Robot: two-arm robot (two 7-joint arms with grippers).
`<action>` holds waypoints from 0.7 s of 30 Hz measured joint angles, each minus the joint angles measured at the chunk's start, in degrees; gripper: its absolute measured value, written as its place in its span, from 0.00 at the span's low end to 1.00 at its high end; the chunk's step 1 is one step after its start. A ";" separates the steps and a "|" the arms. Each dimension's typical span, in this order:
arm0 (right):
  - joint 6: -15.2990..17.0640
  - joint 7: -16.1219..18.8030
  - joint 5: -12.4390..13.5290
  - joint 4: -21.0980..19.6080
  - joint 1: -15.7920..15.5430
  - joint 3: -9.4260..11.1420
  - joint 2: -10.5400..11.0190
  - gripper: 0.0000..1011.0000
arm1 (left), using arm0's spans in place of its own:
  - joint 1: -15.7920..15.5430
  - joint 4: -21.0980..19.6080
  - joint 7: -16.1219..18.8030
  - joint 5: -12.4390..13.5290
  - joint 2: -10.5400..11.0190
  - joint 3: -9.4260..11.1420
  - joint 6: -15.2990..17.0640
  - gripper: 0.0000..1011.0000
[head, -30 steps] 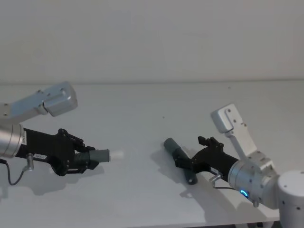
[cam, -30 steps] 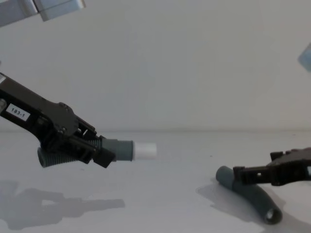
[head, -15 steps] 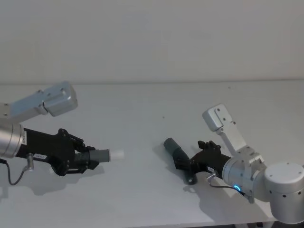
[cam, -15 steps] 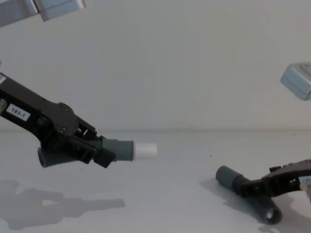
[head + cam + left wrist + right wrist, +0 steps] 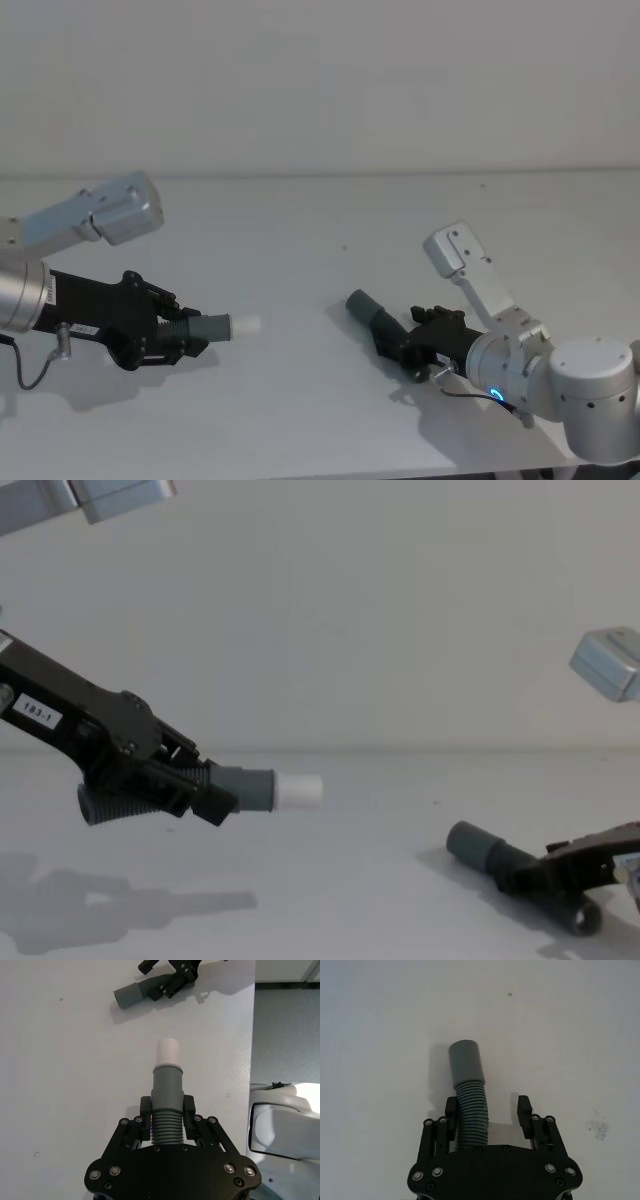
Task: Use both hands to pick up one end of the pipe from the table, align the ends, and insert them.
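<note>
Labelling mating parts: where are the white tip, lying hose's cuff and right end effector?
white tip (image 5: 299, 791): chest view, side.
lying hose's cuff (image 5: 465, 1062): right wrist view, outer wall.
right end effector (image 5: 487, 1105): right wrist view, between fingertips.

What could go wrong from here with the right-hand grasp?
1. The right gripper is open around the grey piece on the table, which lies close to one finger and far from the other. Closing may shove or twist it.
2. It straddles the ribbed part, so the cuff may sag off line with the white-tipped piece in the left gripper.
</note>
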 joint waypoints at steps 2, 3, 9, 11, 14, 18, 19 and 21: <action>0.12 0.08 -0.05 0.08 0.06 0.00 -0.02 0.68 | 0.00 0.00 0.00 0.00 0.00 0.00 0.00 0.33; 0.17 0.11 -0.08 0.14 0.09 0.00 -0.04 0.64 | 0.00 0.00 0.00 0.00 0.00 0.00 0.00 0.33; 0.32 0.64 -0.33 0.40 0.30 -0.03 -0.07 0.46 | 0.00 0.00 0.00 0.00 0.00 0.00 0.00 0.33; 0.33 0.90 -0.47 0.46 0.33 -0.07 -0.04 0.37 | 0.00 0.00 0.00 0.00 0.00 0.00 0.00 0.33; 0.33 1.15 -0.66 0.54 0.38 -0.11 0.01 0.30 | 0.00 0.00 0.00 0.00 0.00 0.00 0.00 0.33; 0.11 1.58 -0.83 0.64 0.44 -0.14 0.09 0.27 | 0.00 0.00 0.00 0.00 0.00 0.00 0.00 0.33; -0.18 1.78 -0.93 0.73 0.46 -0.17 0.15 0.26 | 0.00 0.00 0.00 0.00 0.00 0.00 0.00 0.33; -0.54 2.02 -1.04 0.85 0.49 -0.19 0.22 0.26 | 0.00 0.00 0.00 0.00 0.00 0.00 0.00 0.33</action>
